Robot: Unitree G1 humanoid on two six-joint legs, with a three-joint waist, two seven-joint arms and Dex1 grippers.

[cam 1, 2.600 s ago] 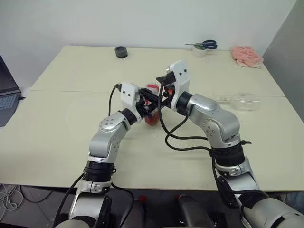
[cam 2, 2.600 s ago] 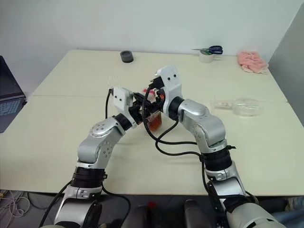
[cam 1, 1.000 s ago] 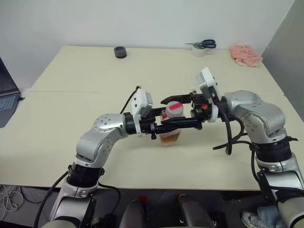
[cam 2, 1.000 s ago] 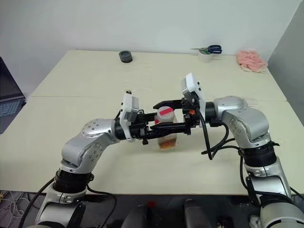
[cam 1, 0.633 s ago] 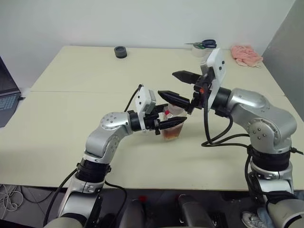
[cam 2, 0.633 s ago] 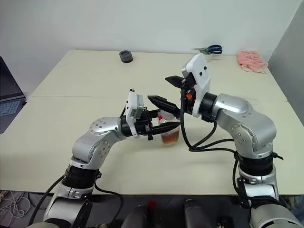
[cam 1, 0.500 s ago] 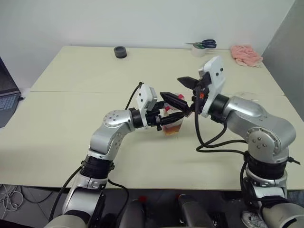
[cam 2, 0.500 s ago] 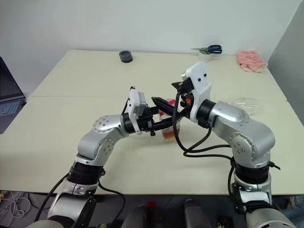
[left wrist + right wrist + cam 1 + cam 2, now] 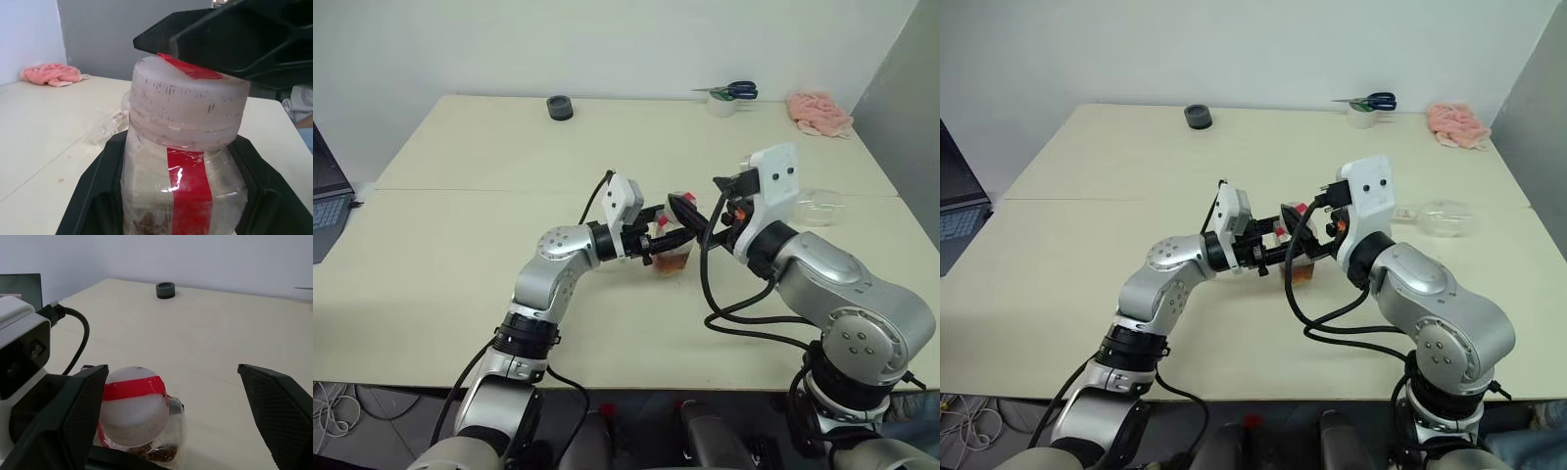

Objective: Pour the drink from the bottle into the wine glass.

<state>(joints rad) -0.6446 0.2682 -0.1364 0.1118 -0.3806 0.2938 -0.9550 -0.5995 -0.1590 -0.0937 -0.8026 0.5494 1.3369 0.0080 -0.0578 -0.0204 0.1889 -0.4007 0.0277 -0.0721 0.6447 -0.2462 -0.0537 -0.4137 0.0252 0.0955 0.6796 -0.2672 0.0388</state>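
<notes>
The left claw (image 9: 674, 247) is closed tight around the small clear plastic bottle (image 9: 183, 166) with squarish sides, a red label strip and a red-and-white cap (image 9: 135, 397). It holds the bottle upright near the middle of the pale surface (image 9: 460, 264). Amber-brown drink (image 9: 672, 262) sits low inside the bottle. The right claw (image 9: 181, 416) is wide open and holds nothing. Its black fingers (image 9: 80, 404) stand on either side of the cap, and one finger lies just over the cap top. The clear wine glass (image 9: 1442, 217) lies on its side near the surface's right edge, well apart from the bottle. A pink cloth (image 9: 819, 112) lies at the far right corner.
</notes>
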